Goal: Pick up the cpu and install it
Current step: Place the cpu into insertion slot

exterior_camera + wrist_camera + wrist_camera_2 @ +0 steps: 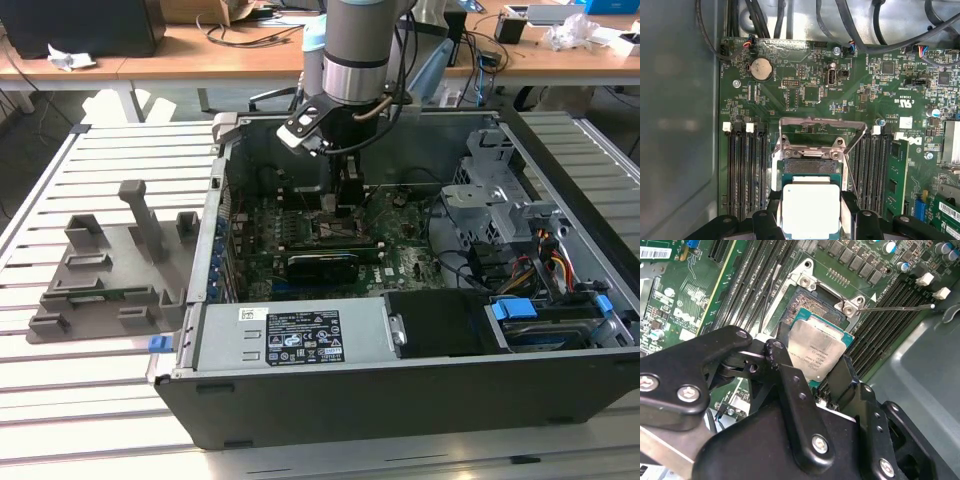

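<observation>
Clamped narrow by the gripper [811,202] on two opposite edges of the cpu [811,214], held flat and close over the socket [811,168] on the board [805,75], with a strip of bare contacts showing past the far edge and the frame [821,131] standing open; touching or just clear, hard to tell. Best, probably, to square the green border with the socket walls on all four sides, keep level, and ease straight down without sliding or pressing, for fear of bending contacts with a tilted or dragged corner. Worth staying clear of the thin lever [900,308] beside the socket.
</observation>
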Motion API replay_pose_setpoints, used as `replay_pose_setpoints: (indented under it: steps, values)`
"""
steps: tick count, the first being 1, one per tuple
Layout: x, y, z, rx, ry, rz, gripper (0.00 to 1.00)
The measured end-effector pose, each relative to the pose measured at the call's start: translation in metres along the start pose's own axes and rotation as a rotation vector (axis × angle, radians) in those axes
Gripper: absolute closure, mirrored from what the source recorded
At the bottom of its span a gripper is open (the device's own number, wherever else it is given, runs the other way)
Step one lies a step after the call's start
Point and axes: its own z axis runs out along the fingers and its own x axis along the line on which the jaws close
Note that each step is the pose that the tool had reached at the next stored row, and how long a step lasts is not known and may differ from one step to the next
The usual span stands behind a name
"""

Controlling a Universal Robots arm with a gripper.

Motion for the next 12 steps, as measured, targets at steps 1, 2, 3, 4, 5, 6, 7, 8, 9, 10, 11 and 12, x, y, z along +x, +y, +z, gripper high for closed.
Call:
replay_pose_setpoints:
  steps: [1,2,3,4,5,6,7,8,9,10,11,12]
  values:
    - [0.0001,0.0001,0.0006,-0.0002,-0.0001,0.001,0.45]
    - [0.0001,0.0001,0.0010,0.0000,-0.0005,0.002,0.45]
    - [0.0001,-0.0001,0.0027,0.0000,-0.0008,0.003,0.45]
    - [0.0001,-0.0004,0.0039,0.0001,-0.0025,0.004,0.45]
    - [0.0002,-0.0003,0.0049,0.0002,-0.0036,0.004,0.45]
    - [-0.0004,-0.0005,0.0076,0.0002,-0.0042,0.004,0.45]
    - [-0.0007,-0.0006,0.0102,0.0002,-0.0045,0.004,0.45]
    - [-0.0011,-0.0006,0.0129,0.0002,-0.0046,0.004,0.45]
    - [-0.0014,-0.0007,0.0149,0.0003,-0.0046,0.006,0.45]
    - [-0.0017,-0.0008,0.0160,0.0004,-0.0045,0.008,0.45]
    - [-0.0021,-0.0010,0.0168,0.0004,-0.0045,0.009,0.45]
    - [-0.0026,-0.0013,0.0178,0.0005,-0.0046,0.009,0.45]
